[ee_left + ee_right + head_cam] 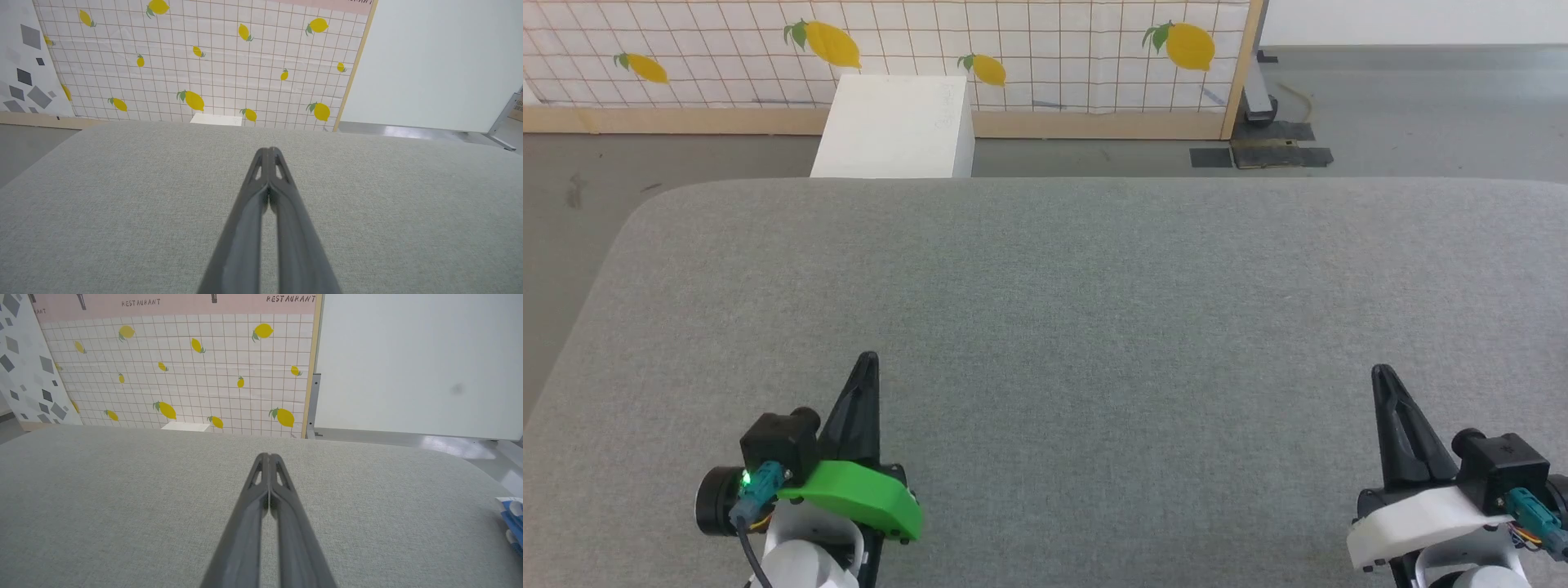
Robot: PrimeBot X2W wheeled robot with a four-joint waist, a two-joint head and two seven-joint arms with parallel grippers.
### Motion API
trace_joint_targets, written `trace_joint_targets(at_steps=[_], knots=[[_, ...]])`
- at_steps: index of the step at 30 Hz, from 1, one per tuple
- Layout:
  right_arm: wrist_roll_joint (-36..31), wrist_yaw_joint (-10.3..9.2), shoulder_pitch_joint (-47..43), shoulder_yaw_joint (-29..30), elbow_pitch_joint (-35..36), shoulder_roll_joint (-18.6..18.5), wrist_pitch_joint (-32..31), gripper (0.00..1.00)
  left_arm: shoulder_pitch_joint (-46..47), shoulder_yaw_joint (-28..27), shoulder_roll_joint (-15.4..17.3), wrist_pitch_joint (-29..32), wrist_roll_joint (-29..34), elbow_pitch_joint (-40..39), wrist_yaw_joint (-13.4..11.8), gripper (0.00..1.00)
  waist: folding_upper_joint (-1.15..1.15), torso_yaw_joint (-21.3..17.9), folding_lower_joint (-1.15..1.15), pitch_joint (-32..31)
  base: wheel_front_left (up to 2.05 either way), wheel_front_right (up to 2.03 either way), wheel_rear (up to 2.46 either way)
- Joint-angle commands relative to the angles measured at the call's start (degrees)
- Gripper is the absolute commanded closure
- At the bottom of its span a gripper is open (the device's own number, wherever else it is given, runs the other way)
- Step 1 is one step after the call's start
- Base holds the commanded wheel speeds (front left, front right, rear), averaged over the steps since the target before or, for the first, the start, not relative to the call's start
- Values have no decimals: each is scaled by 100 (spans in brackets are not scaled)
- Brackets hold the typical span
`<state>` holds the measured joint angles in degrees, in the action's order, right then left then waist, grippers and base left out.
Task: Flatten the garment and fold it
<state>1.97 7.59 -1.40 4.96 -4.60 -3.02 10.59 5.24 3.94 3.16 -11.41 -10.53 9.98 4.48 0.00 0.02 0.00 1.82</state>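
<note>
Head view: left gripper over grey desk, fingers together, empty. Right gripper same, fingers together. Right wrist view: blue-and-white garment at far right by desk edge, mostly cut off. Flattening judged not yet begun. Next move calls for right arm to reach rightward and fingers to part.

- The table wears a speckled pale grey fabric.
- The backdrop is white with a thin brown grid and yellow lemons (each with green leaves).
- The box is plain white.
- The left gripper is black with a bright green cover.
- The right gripper is black with a white cover.
- The garment is blue and white.
</note>
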Motion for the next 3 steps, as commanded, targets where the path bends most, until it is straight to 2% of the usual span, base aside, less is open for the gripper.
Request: trace_joint_targets(at_steps=[1,3], knots=[[-39,-2,33,-28,44,3,-24,100,-97,-32,-7,24,84,-50,-35,100,0,0,0,-2,0,0,0],[-42,-2,35,-38,52,4,-46,100,-106,-39,-7,47,104,-70,-43,100,0,0,0,-6,0,0,0]])
